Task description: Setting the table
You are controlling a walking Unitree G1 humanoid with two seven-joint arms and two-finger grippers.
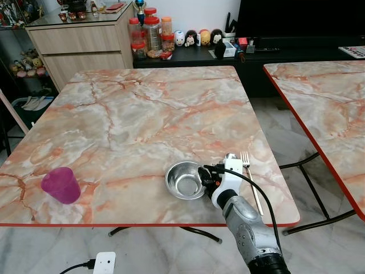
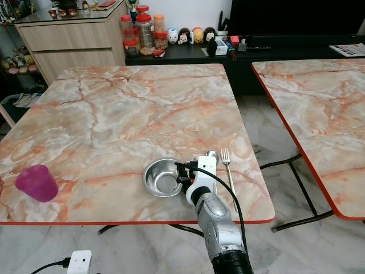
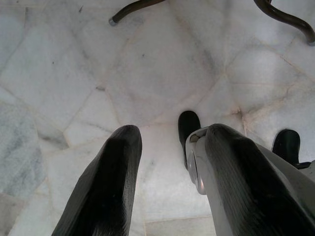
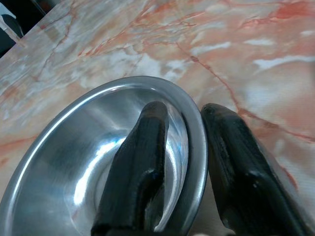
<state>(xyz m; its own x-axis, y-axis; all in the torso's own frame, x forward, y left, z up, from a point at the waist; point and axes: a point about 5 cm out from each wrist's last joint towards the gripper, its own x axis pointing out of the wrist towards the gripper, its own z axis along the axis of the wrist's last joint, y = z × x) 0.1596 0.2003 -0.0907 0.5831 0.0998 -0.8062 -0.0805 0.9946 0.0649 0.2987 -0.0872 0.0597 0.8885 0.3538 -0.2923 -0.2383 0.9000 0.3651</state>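
A steel bowl [image 1: 181, 181] stands near the front edge of the marble table [image 1: 142, 108]. My right gripper [image 1: 205, 176] is at the bowl's right rim, open around it. In the right wrist view one finger [image 4: 142, 157] lies inside the bowl [image 4: 59, 152] and the other outside, with the rim between them. A fork [image 1: 251, 181] and a spoon [image 1: 230, 156] lie just right of the bowl, partly behind my wrist. A purple cup [image 1: 60, 185] stands at the front left. My left gripper [image 3: 172, 135] hangs open over the floor tiles.
A second marble table [image 1: 325, 97] stands to the right across a narrow gap. Behind are a wooden cabinet [image 1: 80, 43], jars [image 1: 151, 34] and a black console with small figures. The white mount of my left gripper shows above the floor below the front edge.
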